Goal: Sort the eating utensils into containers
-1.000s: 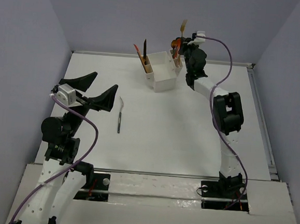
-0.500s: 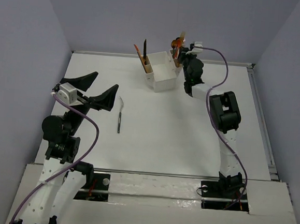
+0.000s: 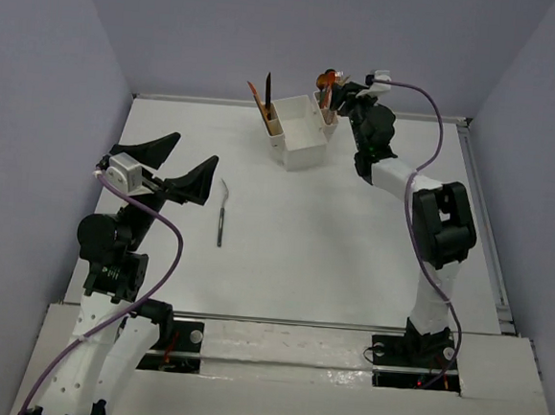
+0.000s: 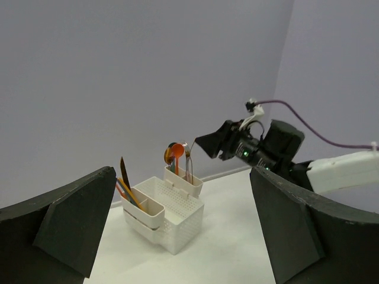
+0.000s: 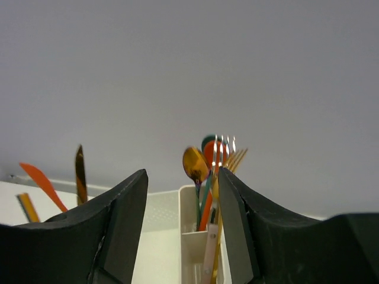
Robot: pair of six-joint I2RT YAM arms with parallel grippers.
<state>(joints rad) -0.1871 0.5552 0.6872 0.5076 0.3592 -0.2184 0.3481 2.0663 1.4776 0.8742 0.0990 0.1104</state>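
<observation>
The white container (image 3: 302,137) stands at the back of the table. Its right narrow compartment holds a gold fork (image 5: 237,158), a gold spoon (image 5: 194,163) and an orange spoon (image 5: 211,152), all upright. My right gripper (image 5: 182,177) is open just before that compartment, and the fork stands close by its right finger (image 5: 237,231). From above, the right gripper (image 3: 347,93) is beside the container's right side. The left compartment holds orange and black utensils (image 3: 266,99). A black-handled silver utensil (image 3: 221,215) lies on the table near my open, empty left gripper (image 3: 191,155).
A thin grey rail (image 3: 484,214) runs along the table's right edge. Grey walls close in the back and both sides. The right arm's purple cable (image 3: 430,99) arcs above its wrist.
The right gripper brought the gold fork down into the right narrow compartment, then opened and let it go. The left arm has not moved.
</observation>
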